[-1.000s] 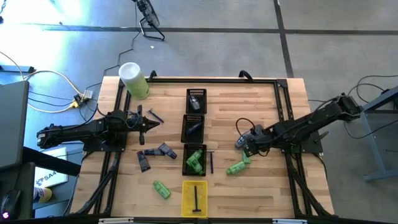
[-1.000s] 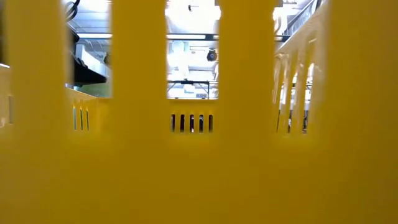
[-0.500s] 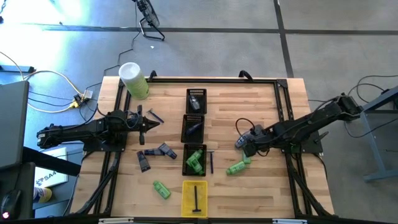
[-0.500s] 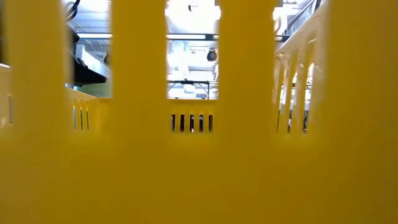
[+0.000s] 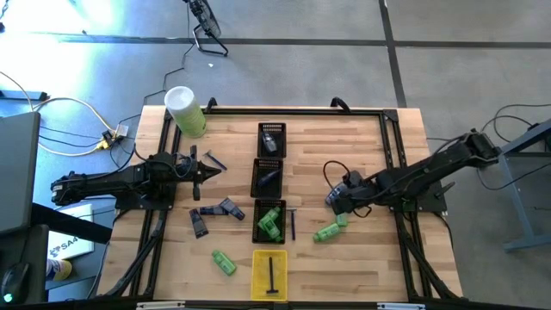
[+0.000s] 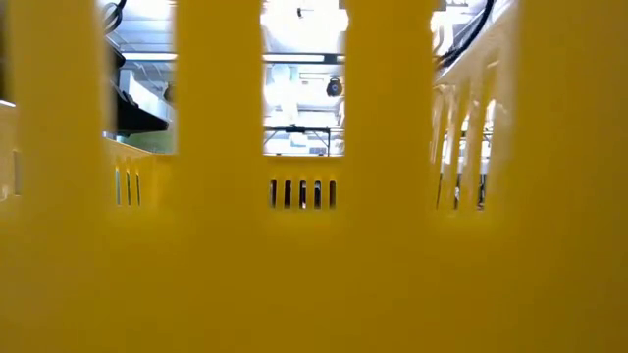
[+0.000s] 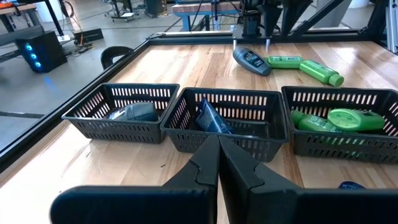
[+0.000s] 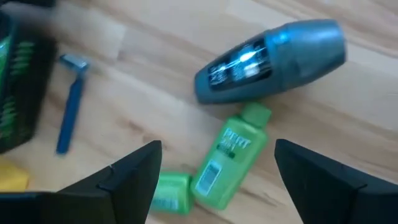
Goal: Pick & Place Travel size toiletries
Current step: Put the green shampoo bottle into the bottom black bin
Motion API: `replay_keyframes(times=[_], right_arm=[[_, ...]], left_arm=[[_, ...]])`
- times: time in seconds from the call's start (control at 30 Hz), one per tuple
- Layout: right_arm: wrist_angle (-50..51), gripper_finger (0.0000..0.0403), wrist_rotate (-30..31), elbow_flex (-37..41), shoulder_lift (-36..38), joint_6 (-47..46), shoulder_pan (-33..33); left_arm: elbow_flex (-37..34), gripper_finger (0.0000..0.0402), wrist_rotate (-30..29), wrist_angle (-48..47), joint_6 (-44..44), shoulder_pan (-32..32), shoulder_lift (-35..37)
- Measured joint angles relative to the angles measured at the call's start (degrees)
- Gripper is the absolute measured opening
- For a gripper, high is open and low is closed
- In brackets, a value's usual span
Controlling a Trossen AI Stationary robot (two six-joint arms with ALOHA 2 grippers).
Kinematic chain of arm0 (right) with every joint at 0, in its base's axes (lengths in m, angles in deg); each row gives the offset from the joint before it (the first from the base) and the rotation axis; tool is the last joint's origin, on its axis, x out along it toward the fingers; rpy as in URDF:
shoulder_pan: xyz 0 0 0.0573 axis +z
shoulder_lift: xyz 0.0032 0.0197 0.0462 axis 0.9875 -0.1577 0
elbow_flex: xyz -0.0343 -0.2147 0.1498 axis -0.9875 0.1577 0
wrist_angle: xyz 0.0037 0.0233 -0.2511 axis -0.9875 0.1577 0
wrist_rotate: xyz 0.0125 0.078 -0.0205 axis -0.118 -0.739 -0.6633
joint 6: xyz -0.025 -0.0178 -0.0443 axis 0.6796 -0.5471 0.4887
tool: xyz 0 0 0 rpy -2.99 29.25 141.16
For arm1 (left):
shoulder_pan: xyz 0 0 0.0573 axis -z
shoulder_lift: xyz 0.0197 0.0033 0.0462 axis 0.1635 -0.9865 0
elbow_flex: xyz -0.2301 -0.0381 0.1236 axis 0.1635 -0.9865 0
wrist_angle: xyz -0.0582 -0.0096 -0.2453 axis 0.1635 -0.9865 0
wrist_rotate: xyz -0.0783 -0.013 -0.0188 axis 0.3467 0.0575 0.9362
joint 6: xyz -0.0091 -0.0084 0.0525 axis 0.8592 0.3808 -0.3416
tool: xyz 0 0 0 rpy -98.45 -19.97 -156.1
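Note:
My right gripper (image 8: 227, 180) (image 5: 337, 203) is open and hangs over the right half of the table. Below its spread fingers lie a bright green bottle (image 8: 231, 157) (image 5: 328, 231), a second green bottle (image 8: 169, 193) and a grey-blue oval piece (image 8: 271, 59) (image 5: 331, 197), all flat on the wood. A blue razor (image 8: 68, 102) (image 5: 293, 224) lies beside them. My left gripper (image 7: 218, 155) (image 5: 209, 168) is shut and waits on the left side. Three purple-grey tubes (image 5: 215, 213) and another green bottle (image 5: 224, 263) lie on the near-left wood.
Three black trays (image 5: 269, 178) stand in a row down the table's middle, holding a grey piece (image 7: 132, 112), a blue tube (image 7: 210, 118) and green bottles (image 7: 339, 119). A yellow tray (image 5: 269, 274) at the near edge fills the low view (image 6: 314, 245). A pale-green cylinder (image 5: 185, 110) stands far left.
My right gripper has edged slightly toward the table's left, over the grey-blue oval piece, and its cable now shows at the top of the low view. Nothing on the table has moved.

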Motion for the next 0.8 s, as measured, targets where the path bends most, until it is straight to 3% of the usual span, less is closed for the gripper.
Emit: replay_keyframes(times=[0.43, 0.8], right_arm=[[-1.74, 0.0305, -2.66, -0.01, -11.41, -2.55, 0.41], [-3.24, 0.0305, -4.42, 0.02, -16.45, -2.45, 0.41]], left_arm=[[0.01, 0.0006, 0.00, 0.00, 0.00, 0.02, 0.02], [0.00, 0.0006, -0.01, 0.00, -0.01, 0.01, 0.02]])
